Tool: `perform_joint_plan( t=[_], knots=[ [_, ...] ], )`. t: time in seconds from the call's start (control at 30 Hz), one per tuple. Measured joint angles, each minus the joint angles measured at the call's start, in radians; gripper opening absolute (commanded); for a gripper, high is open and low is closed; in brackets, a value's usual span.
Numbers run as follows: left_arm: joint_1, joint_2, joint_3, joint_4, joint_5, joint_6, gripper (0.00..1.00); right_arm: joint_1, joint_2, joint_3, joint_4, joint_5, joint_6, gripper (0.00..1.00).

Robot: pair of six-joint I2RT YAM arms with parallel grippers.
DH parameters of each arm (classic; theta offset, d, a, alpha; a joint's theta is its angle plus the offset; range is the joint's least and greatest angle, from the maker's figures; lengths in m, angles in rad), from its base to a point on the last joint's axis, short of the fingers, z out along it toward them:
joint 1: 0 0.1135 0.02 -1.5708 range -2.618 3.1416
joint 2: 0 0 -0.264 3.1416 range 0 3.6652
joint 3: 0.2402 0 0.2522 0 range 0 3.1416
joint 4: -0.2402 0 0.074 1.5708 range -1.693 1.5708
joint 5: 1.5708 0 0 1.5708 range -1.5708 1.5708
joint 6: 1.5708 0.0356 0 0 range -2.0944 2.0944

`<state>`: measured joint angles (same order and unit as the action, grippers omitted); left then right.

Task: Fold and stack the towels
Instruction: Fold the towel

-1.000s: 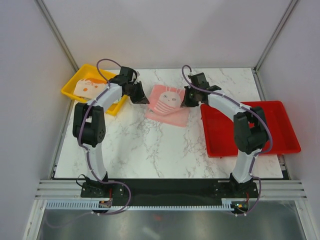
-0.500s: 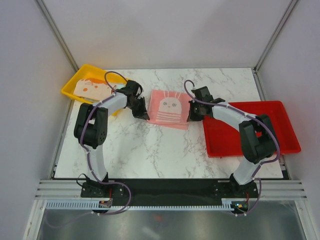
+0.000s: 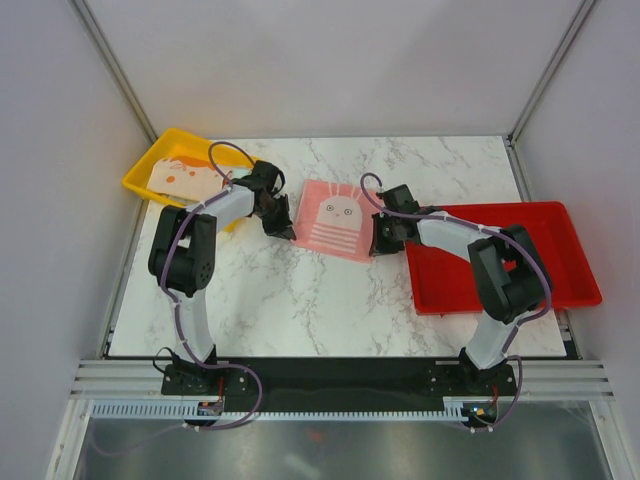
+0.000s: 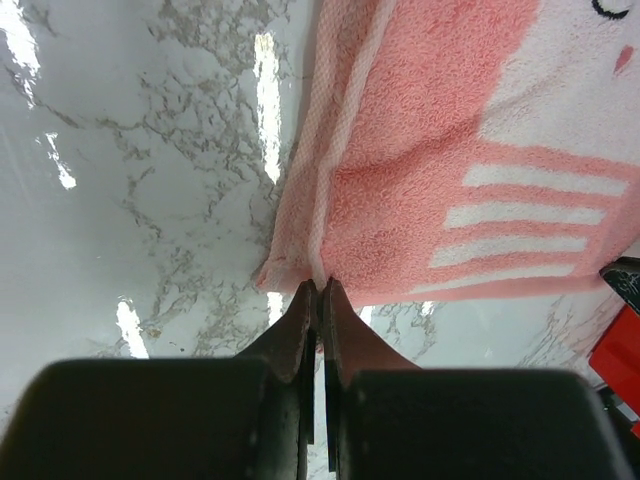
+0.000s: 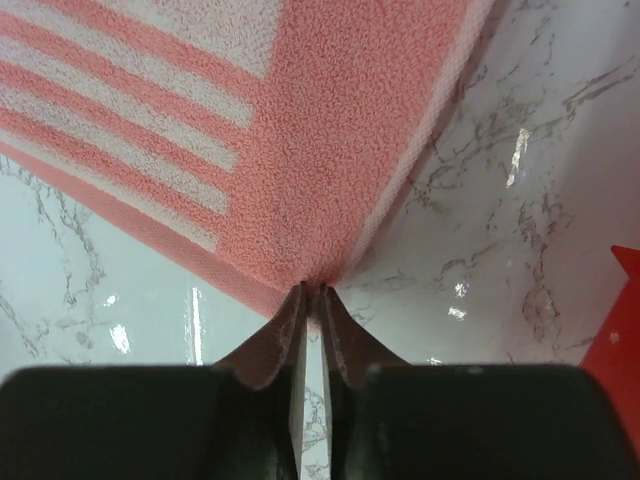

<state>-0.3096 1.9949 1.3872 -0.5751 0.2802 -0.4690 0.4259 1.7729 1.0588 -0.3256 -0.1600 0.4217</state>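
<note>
A pale pink towel (image 3: 337, 218) with a white bunny face and stripes lies spread on the marble table. My left gripper (image 3: 291, 231) is shut on its near left corner; the left wrist view shows the pink towel (image 4: 440, 150) pinched at my left gripper (image 4: 320, 285). My right gripper (image 3: 376, 246) is shut on its near right corner; the right wrist view shows the pink towel (image 5: 300, 130) running into my right gripper (image 5: 311, 291). A cream towel with orange shapes (image 3: 183, 177) lies in the yellow tray (image 3: 150, 160).
A red tray (image 3: 540, 280) sits at the right edge of the table (image 3: 300, 300), partly under my right arm. The yellow tray stands at the back left corner. Grey walls enclose the table.
Both grippers have moved towards me and lowered, drawing the pink towel's near edge with them. The towel now lies flatter on the table.
</note>
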Motion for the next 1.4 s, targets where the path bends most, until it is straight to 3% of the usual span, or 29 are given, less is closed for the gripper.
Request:
perform_joint_plan(
  t=[0.03,0.07,0.13,0.27,0.47,0.63,0.83,1.3,1.4],
  knots=[
    [0.0,0.0,0.0,0.0,-0.001,0.0,0.02,0.001,0.0,-0.002,0.002,-0.001,0.002,0.21],
    [0.0,0.0,0.0,0.0,-0.004,0.0,0.26,0.001,0.0,-0.002,0.002,-0.001,0.003,0.28],
    [0.0,0.0,0.001,-0.006,-0.022,0.01,0.37,0.002,-0.002,-0.002,0.003,-0.003,0.006,0.31],
    [0.0,0.0,0.031,-0.053,-0.071,0.021,0.43,0.001,-0.022,0.003,-0.02,-0.01,0.008,0.33],
    [0.0,-0.013,0.112,-0.079,-0.132,0.03,0.43,0.002,-0.046,0.026,-0.029,-0.061,0.02,0.27],
    [-0.012,-0.027,0.108,-0.073,-0.109,0.03,0.43,0.002,-0.044,-0.002,0.011,-0.091,0.045,0.28],
    [-0.036,-0.027,-0.003,0.02,-0.001,0.025,0.39,0.005,-0.01,-0.064,0.076,-0.116,0.069,0.29],
    [-0.042,-0.111,-0.18,0.097,-0.085,-0.01,0.37,0.039,-0.076,-0.168,0.116,-0.131,0.043,0.3],
    [-0.047,-0.183,-0.264,0.097,-0.102,-0.014,0.42,0.046,-0.136,-0.205,0.076,-0.139,0.034,0.32]
  ],
)
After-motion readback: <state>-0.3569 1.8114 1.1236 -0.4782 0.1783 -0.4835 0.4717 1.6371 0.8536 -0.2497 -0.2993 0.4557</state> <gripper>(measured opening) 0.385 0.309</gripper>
